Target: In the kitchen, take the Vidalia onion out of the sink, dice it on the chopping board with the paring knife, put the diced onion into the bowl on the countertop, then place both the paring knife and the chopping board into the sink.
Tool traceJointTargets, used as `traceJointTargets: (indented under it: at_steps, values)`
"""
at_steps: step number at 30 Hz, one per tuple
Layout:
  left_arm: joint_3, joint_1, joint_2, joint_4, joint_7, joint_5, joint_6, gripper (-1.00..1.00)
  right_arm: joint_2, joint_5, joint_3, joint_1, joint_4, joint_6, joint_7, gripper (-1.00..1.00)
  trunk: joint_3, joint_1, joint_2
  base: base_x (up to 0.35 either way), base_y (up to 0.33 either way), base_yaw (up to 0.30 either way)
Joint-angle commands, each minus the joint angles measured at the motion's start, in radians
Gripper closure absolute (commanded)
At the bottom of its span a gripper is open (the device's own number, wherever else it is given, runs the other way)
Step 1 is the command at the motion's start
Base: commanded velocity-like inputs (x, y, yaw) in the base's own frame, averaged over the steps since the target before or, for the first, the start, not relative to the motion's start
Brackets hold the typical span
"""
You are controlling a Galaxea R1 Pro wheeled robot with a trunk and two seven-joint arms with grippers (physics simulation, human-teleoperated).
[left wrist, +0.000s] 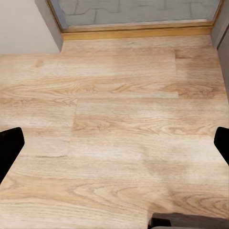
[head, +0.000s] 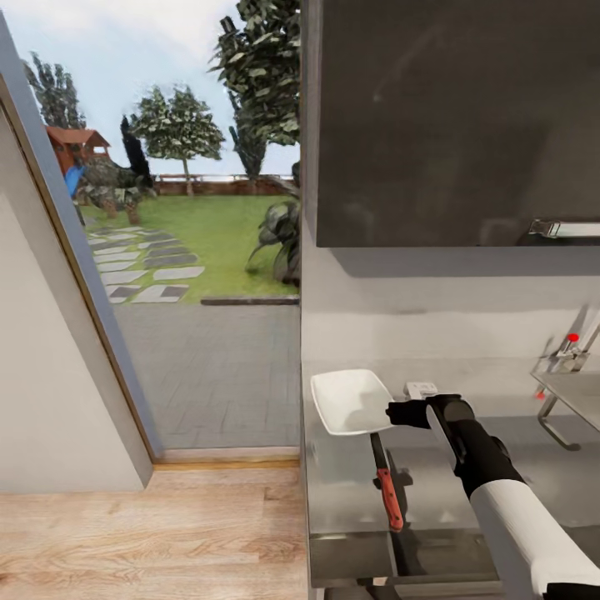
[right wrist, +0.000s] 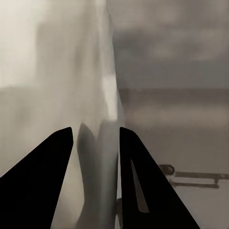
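One hand, my right [head: 398, 412], is clenched on the rim of the white square bowl [head: 350, 402], lifted and tilted above the smooth grey tabletop [head: 342, 500]; whether anything lies in it I cannot tell. Below lies a red-handled knife [head: 386, 492]. My left hand [left wrist: 114, 148] hangs released over pale wood floor [left wrist: 114, 105].

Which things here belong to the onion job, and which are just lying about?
Job: bowl, held by the right gripper; knife; countertop; tap.
Lying about: cabinet; floor; garden.
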Motion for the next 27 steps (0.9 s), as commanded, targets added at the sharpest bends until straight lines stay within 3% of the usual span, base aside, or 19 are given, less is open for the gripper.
traceJointTargets:
  at_steps: [1,27]
  values:
    - [0.0,0.0,0.0,-0.002,0.0,0.002,-0.001,-1.0,0.0,-0.003,-0.002,-0.001,-0.001,0.005,0.003,1.0,-0.002,0.001,-0.002,0.0,0.0,0.0]
    - [0.0,0.0,0.0,-0.002,0.0,0.002,-0.001,-1.0,0.007,-0.008,-0.003,-0.001,0.001,0.004,0.009,1.0,-0.002,0.001,-0.002,0.0,0.0,0.0]
